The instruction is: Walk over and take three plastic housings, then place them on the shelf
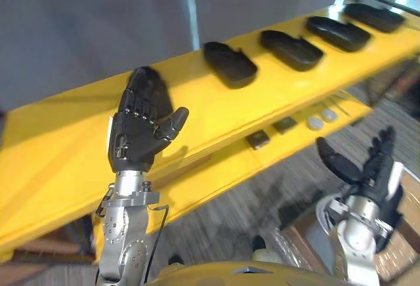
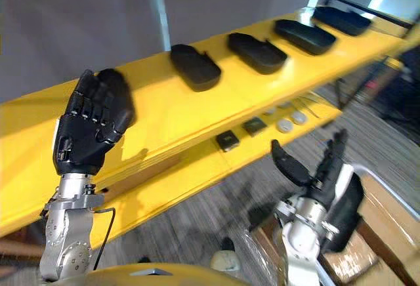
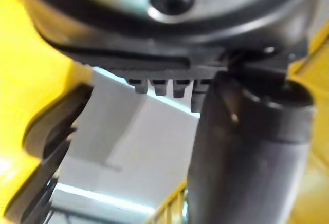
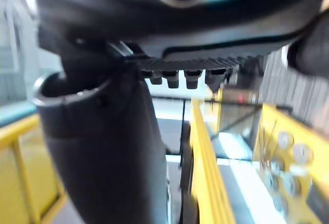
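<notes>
Yellow shelf (image 1: 59,148) boards, two of them, run before a grey wall (image 1: 79,30). We count four black plastic housings (image 1: 230,64) in a row on the upper board, well apart from each other. On the lower board lie two dark square parts (image 1: 258,140) and several pale discs (image 1: 315,122). Our left robot hand (image 1: 134,135) leans on the upper board against a dark shape (image 2: 118,92) we cannot make out; it grips nothing. Our right robot hand (image 2: 325,181) hangs low, clear of the shelf, fingers (image 2: 336,148) straight and apart, beside a cardboard box (image 2: 384,210) cut off at the edge.
</notes>
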